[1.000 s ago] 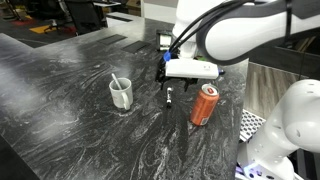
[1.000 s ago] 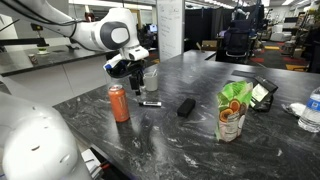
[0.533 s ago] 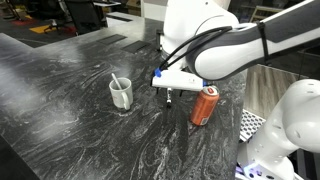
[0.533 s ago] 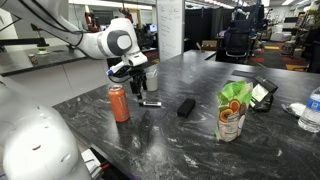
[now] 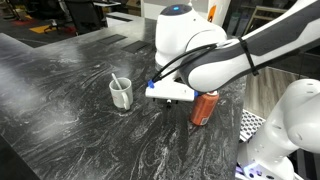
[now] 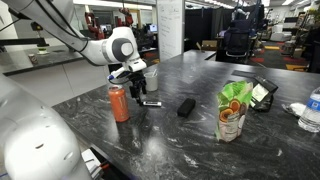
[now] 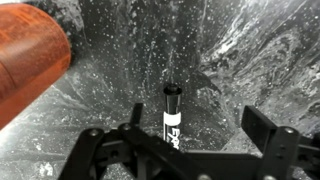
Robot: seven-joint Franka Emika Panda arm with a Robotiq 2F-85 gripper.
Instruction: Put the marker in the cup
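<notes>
1. The jaws are spread wide in the wrist view, one finger on each side of the frame, and nothing is clamped between them.
2. The gripper (image 7: 197, 120) is positioned low over the countertop (image 7: 255, 50). In an exterior view the gripper (image 6: 137, 88) is seen pointing down, just above the surface.
3. The marker (image 7: 172, 115) is located in the gap between the fingers, closer to the left one. It lies flat on the countertop with its dark cap directed to the far side. Contact with either finger is not shown.
4. In an exterior view the marker (image 6: 150, 102) is seen on the surface just right of the gripper.
5. The soda can (image 7: 30, 60) is found to the far left of the marker in the wrist view. It stands upright, near and left of the gripper, in an exterior view (image 6: 118, 102).
6. The cup (image 5: 121, 93) stands upright, apart and to the left of the gripper in an exterior view. A pale stick (image 5: 117, 82) is leaned inside it.
7. A black block (image 6: 186, 106) and a green bag (image 6: 234, 110) are placed farther right on the countertop.
</notes>
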